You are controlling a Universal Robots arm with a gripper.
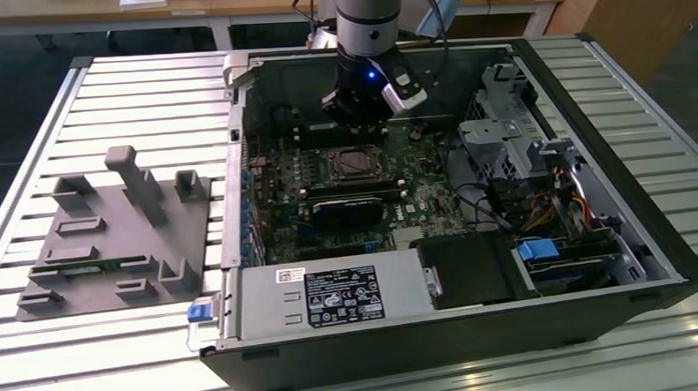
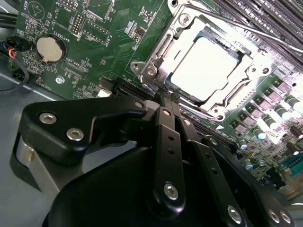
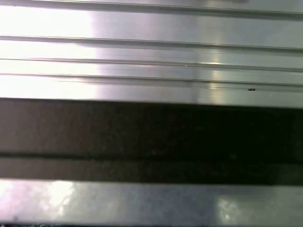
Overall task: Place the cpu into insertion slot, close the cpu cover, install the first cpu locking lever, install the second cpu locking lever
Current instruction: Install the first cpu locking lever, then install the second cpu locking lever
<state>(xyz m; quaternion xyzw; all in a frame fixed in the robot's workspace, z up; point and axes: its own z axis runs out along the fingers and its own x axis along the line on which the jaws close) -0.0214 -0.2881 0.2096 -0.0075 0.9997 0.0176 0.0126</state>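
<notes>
The cpu (image 2: 203, 66) lies flat in its socket on the green motherboard (image 2: 94, 28), its bright metal top showing through the window of the cpu cover (image 2: 162, 46), which lies down around it. A thin lever rod (image 2: 246, 29) runs along the socket's far side. My gripper (image 2: 168, 97) is shut, its two black fingertips pressed together right at the socket's near corner, by a hooked lever end (image 2: 147, 71). Whether the tips touch it I cannot tell. In the exterior view the gripper (image 1: 355, 117) hangs inside the open case just behind the socket (image 1: 353, 163).
The open computer case (image 1: 631, 192) lies on a slatted metal table (image 1: 144, 98). A black block (image 1: 343, 212) sits in front of the socket, with a drive cage and cables (image 1: 506, 140) at the exterior view's right. A grey fixture (image 1: 115, 232) stands at its left. Metal slats (image 3: 151, 28) show in the first wrist view.
</notes>
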